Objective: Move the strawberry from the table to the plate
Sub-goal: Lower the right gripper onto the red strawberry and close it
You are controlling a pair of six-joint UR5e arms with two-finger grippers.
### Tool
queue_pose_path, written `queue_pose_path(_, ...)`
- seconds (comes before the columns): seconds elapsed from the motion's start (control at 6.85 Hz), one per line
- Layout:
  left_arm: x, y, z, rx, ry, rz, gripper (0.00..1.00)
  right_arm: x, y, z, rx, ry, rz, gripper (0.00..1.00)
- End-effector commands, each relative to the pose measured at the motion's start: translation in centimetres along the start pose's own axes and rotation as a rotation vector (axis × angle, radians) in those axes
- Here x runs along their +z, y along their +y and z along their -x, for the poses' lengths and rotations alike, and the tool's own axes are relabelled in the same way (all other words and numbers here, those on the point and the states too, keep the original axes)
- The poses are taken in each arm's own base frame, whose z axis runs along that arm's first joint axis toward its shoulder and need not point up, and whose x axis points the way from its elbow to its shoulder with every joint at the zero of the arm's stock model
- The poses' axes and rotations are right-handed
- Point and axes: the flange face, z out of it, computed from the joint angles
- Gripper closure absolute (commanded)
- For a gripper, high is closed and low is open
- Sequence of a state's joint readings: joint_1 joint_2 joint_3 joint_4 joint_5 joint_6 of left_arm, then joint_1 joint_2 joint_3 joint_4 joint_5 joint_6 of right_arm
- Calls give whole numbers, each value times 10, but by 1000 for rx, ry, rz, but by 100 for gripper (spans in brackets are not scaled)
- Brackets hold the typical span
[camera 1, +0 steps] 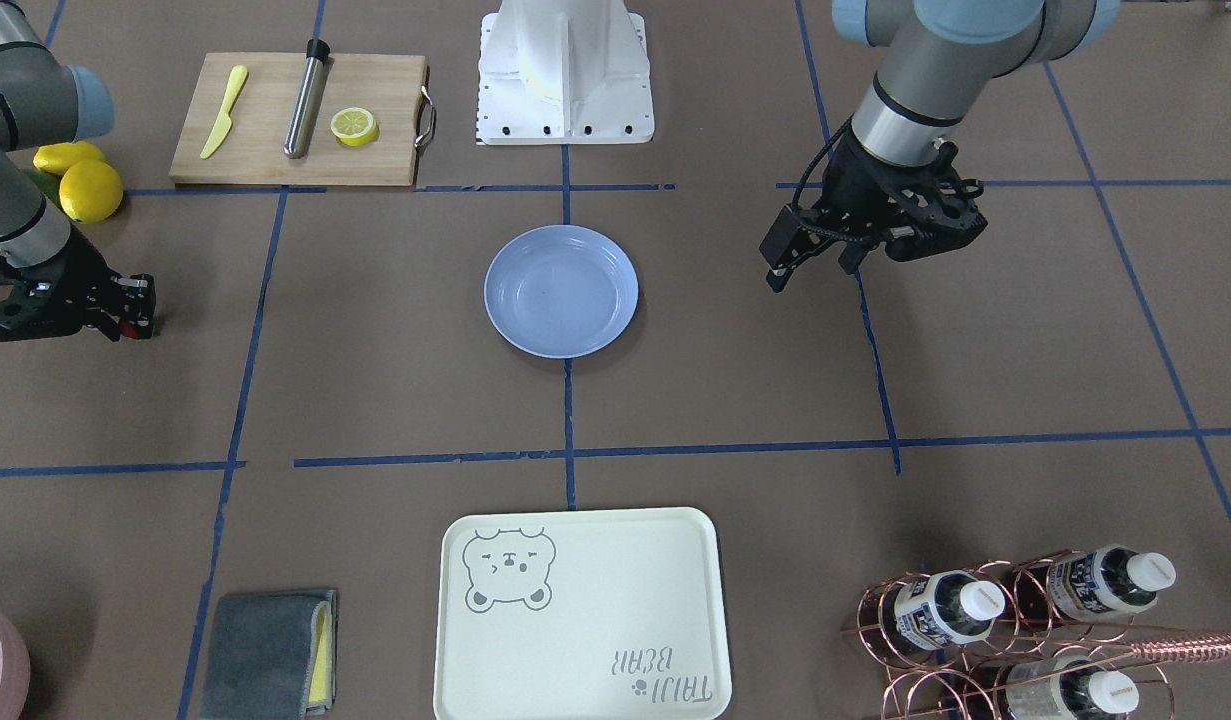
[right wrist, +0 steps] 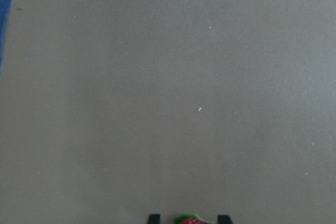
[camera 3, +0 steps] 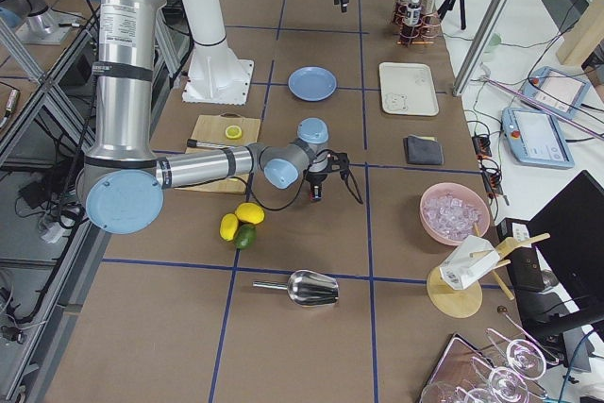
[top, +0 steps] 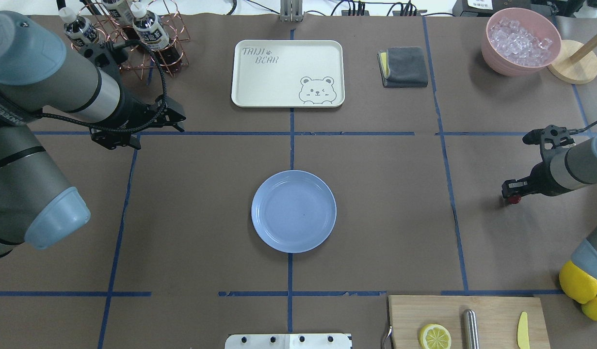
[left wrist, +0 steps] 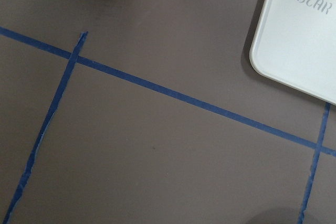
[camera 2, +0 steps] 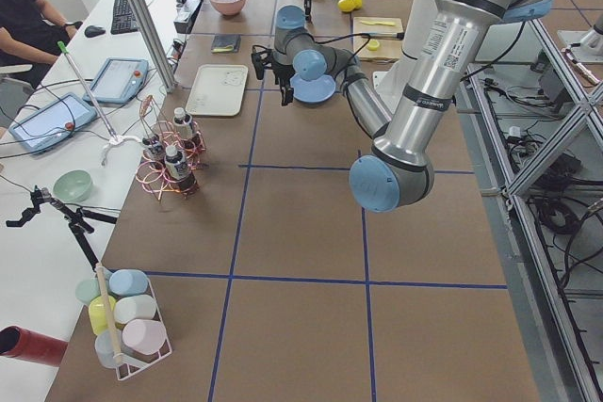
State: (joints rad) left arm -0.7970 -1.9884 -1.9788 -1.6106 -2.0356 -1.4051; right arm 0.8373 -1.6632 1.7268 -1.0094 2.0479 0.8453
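Front-facing view: the left gripper (camera 1: 817, 262) hangs with its jaws apart, well away from the plate (camera 1: 561, 292).

Overhead: the right gripper (top: 513, 193) sits low over the table (top: 376, 218) with the strawberry (top: 514, 198) at its tips, far from the plate.

Right wrist view: the fingertips (right wrist: 153, 217) flank the strawberry, but nothing shows whether they clamp it. A shallow pinch could let so small and round a fruit slip out.

Front-facing: set across the desk (camera 1: 735, 380), facing the robot base (camera 1: 565, 80), looking steeply down. Overhead: set behind the shoulders, looking forward and down. Sharing the plate (camera 1: 561, 291) at centre, the tray (camera 1: 595, 600) and the cutting board (camera 1: 265, 150), but turned end for end. Sides: set high beyond each desk end, far back, looking along its length. Left wrist: close above the desk, catching a tray corner. Right wrist: low over bare desk.
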Motion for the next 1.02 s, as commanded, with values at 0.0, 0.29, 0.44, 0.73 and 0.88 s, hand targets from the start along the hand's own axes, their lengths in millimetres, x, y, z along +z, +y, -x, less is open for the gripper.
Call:
queue_pose_path(0.0, -2, 0, 0, 0, 0, -2, 0, -24, -2, 20, -24, -42, -32, 100)
queue_pose_path(0.29, -3, -5, 13, 43, -13, -7, 0, -68, -16, 76, -36, -75, -58, 100)
queue_pose_path(0.44, -5, -17, 27, 80, -29, -22, 0, -101, -42, 133, 10, -104, -65, 100)
queue_pose_path(0.73, -11, -51, 80, 208, -93, -55, 0, -142, -68, 294, 119, -173, -10, 100)
queue_pose_path(0.88, -14, -68, 116, 301, -139, -60, 0, -141, -52, 344, 123, -202, 12, 100)
